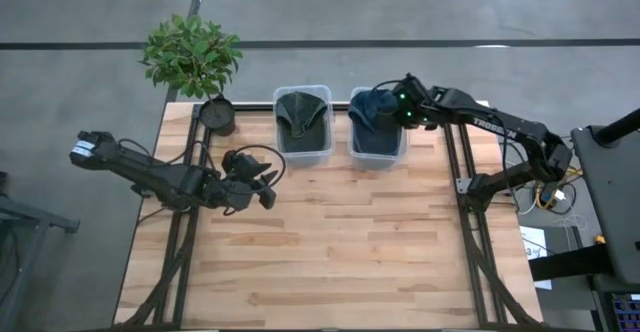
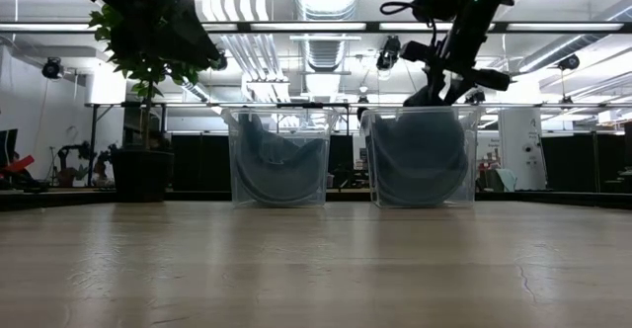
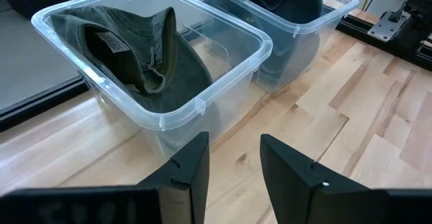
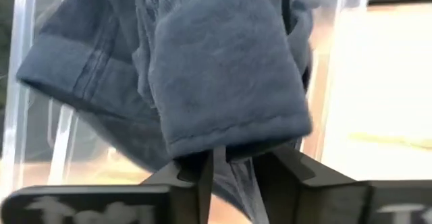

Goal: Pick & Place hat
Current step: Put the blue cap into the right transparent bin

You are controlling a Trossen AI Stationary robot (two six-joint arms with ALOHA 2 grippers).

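A dark blue hat (image 1: pixel 374 112) sits in the right clear bin (image 1: pixel 378 154), bulging above its rim. My right gripper (image 4: pixel 236 163) is over that bin's far side and part open at a fold of the hat (image 4: pixel 223 69). In the low view the right gripper (image 2: pixel 439 86) stands at the top of the bin. A green hat (image 1: pixel 300 120) lies crumpled inside the left clear bin (image 1: pixel 302 157); the left wrist view shows this green hat (image 3: pixel 135 55) too. My left gripper (image 1: pixel 266 182) waits open above the table, left of and nearer than the bins. My right gripper is at a thick fold of the blue hat's cloth at its stitched edge (image 4: pixel 233 143), coming from above and slanting down. A thin strip of cloth shows between the fingers (image 4: pixel 192 177). The rest of the hat reaches down into the bin (image 2: pixel 420 155); it rests on the bin's floor.
A potted plant (image 1: pixel 195 57) stands at the table's far left corner, beside the left bin. The two bins stand side by side along the far edge. Bare wooden tabletop (image 1: pixel 340 242) stretches from the bins to the near edge.
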